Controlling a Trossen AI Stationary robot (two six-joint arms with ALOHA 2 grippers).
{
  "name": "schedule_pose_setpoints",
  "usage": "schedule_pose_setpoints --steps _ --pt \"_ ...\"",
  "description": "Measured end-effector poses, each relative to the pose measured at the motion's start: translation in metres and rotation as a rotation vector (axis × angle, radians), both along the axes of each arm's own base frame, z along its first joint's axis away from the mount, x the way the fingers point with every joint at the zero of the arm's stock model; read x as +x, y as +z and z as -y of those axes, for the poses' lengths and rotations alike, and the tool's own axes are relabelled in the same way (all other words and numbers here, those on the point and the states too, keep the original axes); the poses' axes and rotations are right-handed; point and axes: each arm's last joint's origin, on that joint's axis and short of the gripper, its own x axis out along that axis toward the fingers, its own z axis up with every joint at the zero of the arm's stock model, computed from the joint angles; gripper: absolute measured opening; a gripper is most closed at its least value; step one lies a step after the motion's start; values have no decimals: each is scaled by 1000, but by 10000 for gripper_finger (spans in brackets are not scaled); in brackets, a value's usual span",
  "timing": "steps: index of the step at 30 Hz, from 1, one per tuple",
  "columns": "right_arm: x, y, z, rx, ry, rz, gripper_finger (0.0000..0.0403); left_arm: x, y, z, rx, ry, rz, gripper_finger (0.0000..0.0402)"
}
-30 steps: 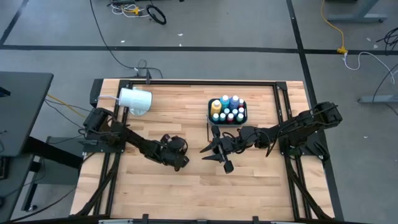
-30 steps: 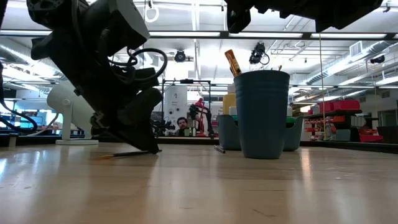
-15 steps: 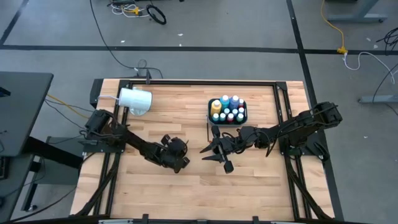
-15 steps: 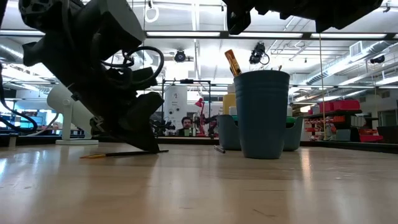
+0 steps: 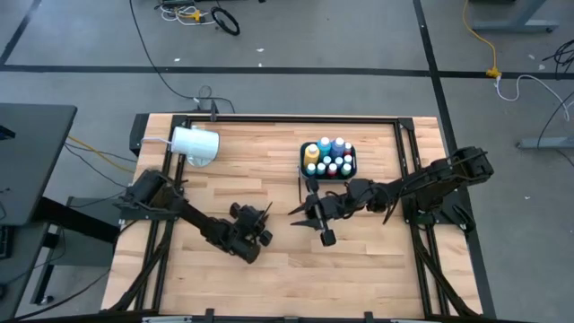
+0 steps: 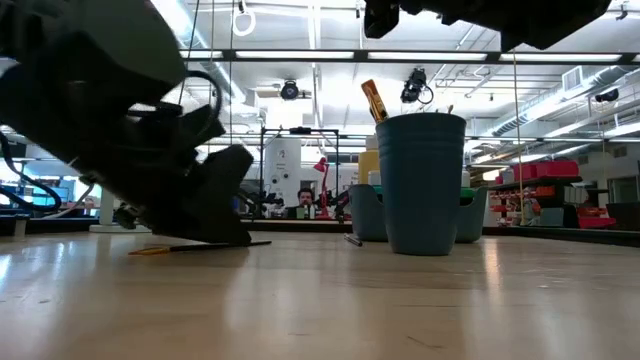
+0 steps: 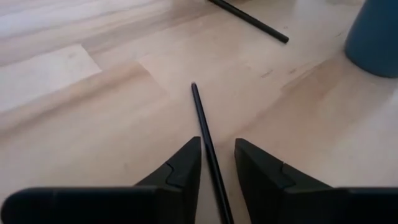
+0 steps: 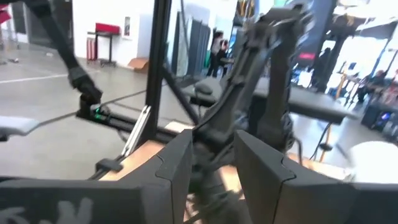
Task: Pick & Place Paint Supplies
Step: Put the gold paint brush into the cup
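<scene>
A thin black brush [image 7: 200, 112] lies flat on the wooden table [image 5: 359, 269]; the low view shows its yellow end [image 6: 150, 250]. My left gripper [image 7: 217, 142] is low over the table near its middle [image 5: 262, 238], open, with one finger on each side of the brush. A blue cup [image 6: 420, 185] stands on the table with a brush [image 6: 374, 100] sticking out of it. My right gripper [image 5: 309, 220] hovers open high above the table, beside the tray of paint bottles [image 5: 329, 160], with nothing between its fingers [image 8: 213, 134]. My left gripper straddles the brush's black handle [image 7: 210, 155], slanting down from the table's left, its fingers lying along the handle. The handle runs close to one finger's [image 7: 186, 163] inner edge; I cannot tell whether it touches. The brush lies on the table.
A second dark brush [image 7: 249, 18] lies on the table past my left gripper, short of the blue cup [image 7: 376, 37]. A large white device like a lamp stands on its base at the far left. Bare wood spreads along the table's near edge. A person shows far off in the room [image 6: 303, 200].
My left gripper has swung toward the table's near edge, sunk lower and tipped flatter over the brush, which stays lying on the table. My right gripper has kept its place.
</scene>
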Motion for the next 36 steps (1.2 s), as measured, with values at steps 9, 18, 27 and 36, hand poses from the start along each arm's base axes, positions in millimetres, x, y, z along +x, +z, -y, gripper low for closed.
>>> schedule_pose_setpoints --steps 9,18,27,36 --pt "1 7 9 -7 -24 78 123 -14 -16 18 3 40 84 75" --pt "0 9 9 -38 -27 103 123 -17 -21 20 52 65 118 12" --pt "1 7 9 -37 -25 88 123 -18 17 24 30 -23 97 1" --pt "1 3 7 -26 47 41 123 -20 57 27 60 -130 90 1"
